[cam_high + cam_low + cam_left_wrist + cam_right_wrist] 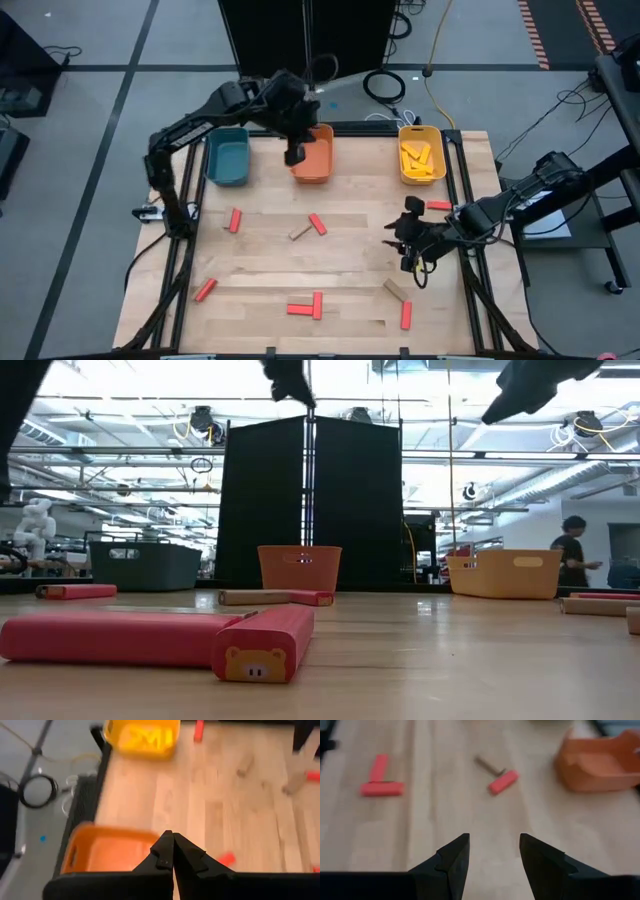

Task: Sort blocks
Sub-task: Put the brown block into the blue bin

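Several red blocks lie flat on the wooden table: one (235, 220), one (204, 290), an L-shaped pair (305, 308), one (406, 315) and one (438, 205). Another red block (317, 224) touches a tan block (300, 233), and a second tan block (397, 290) lies near the front right. Yellow blocks (422, 155) sit in the yellow bin. My left gripper (295, 155) (172, 851) hangs shut above the orange bin's (110, 852) left rim, with nothing between its fingers. My right gripper (402, 238) (492, 852) is open above bare table on the right, facing the red and tan pair (502, 782).
Three bins stand along the far edge: teal (227, 157), orange (315, 160) and yellow (421, 170). Black frame rails run down both sides of the table. In the low view a red pair (260, 645) lies close to the camera. A person (573, 555) stands far behind.
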